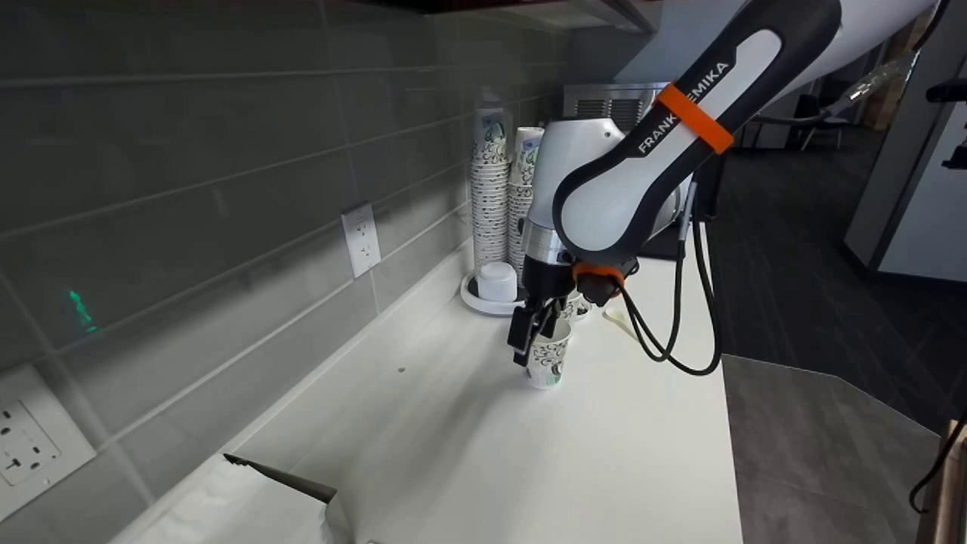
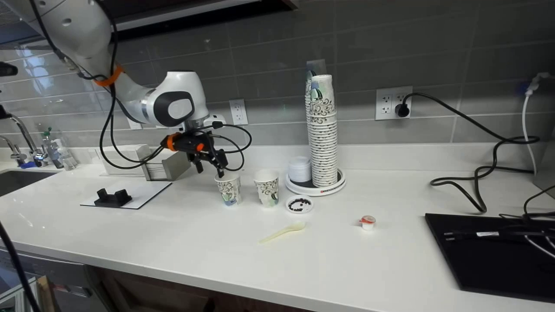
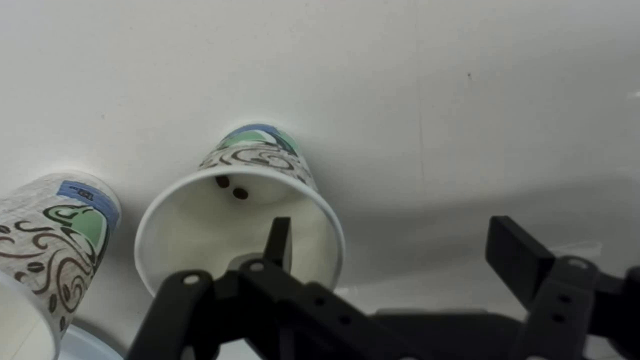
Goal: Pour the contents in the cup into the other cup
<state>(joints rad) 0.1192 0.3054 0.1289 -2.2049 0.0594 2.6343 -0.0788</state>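
Fingers well apart, my gripper hangs low over the white counter. In the wrist view one finger crosses the mouth of a patterned paper cup, while its partner stands off to the side, over the counter; whether the first dips below the rim or touches the cup, I can't tell from my screen. The cup stands upright, and I make out two small dark pieces near its bottom.

Just beside it, with a narrow gap between, I have the second cup, also upright and in the same swirling print. The wrist view gives me only a corner of its inside, so I can't tell what it holds.

Past that cup, in an exterior view, I see a round stand bearing tall stacks of cups and a short white pile. A small white dish with dark bits in it sits near the second cup. Nearer the counter's front edge lie a pale spoon and, well apart from it, a tiny tub with a reddish top. Farther along, a flat black panel has cables on it. Orange bands wrap my arm in both exterior views.
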